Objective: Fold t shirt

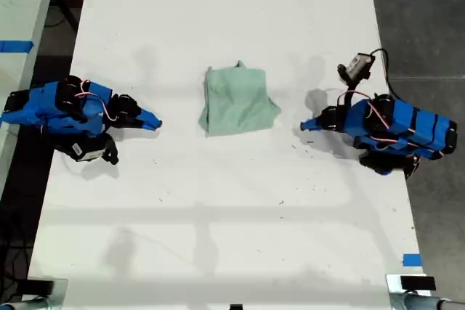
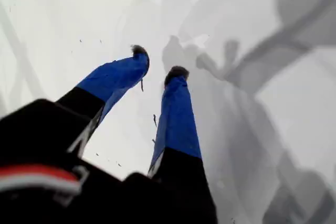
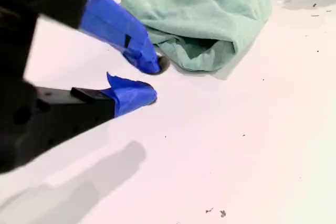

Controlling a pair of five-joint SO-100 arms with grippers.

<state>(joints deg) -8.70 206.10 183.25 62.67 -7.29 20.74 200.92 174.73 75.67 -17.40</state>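
Centrally, folded t shirt (image 1: 238, 100) on white table (image 1: 218, 237), my first gripper (image 2: 156, 65) and my second gripper (image 3: 153, 80) both empty, well apart from it.

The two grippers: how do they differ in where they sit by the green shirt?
My second gripper sits close beside the t shirt, one jaw tip almost at its edge; my first gripper is farther away, over bare table. My second gripper's camera sees the whole bundle; my first gripper's catches only a corner. Both are empty and blue-jawed.
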